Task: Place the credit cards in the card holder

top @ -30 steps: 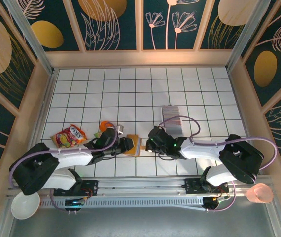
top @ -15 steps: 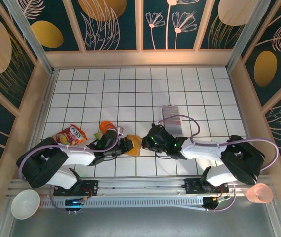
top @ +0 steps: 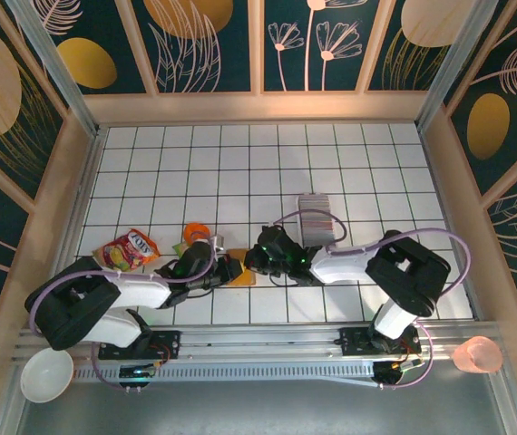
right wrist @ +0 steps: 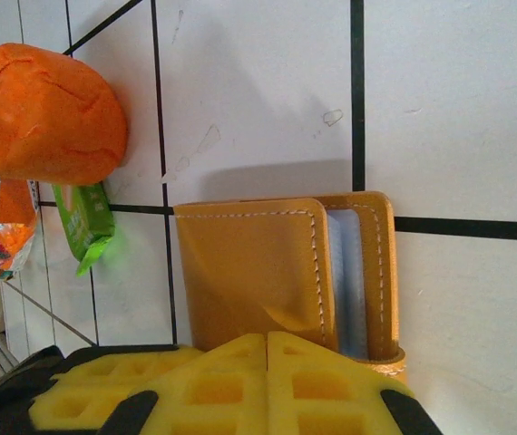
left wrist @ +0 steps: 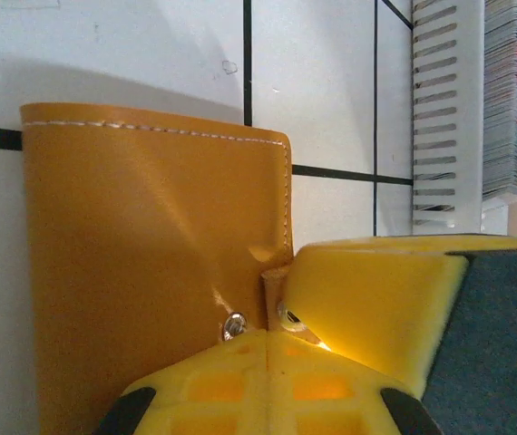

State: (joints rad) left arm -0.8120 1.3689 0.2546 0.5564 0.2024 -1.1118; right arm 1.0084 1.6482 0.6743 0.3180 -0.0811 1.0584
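The holder (top: 243, 271) is lying on the surface (top: 240, 172) between the two arms. Its clasp tab is being pinched by the closed left jaws. The right jaws are closed as well, right beside the left ones; whether a flap is being caught between them cannot be told from the wrist view. One flap is being held slightly apart, with pale lining showing. The cards (top: 315, 216) are standing edge-on in the tray (left wrist: 435, 109), just beyond the right arm, and none is being carried.

If the arms are pulled unevenly, the holder could be dragged, flipped or creased; a dent is already showing near the tab. If the tab is let slip, the flap is likely to fall shut before a card is brought.

An orange lump (right wrist: 45, 109) and a green packet (right wrist: 91, 227) are lying near the holder's far side, where they could be knocked. The right arm's cable (top: 317, 214) is looping over the tray and could be snagged during a reach for a card.
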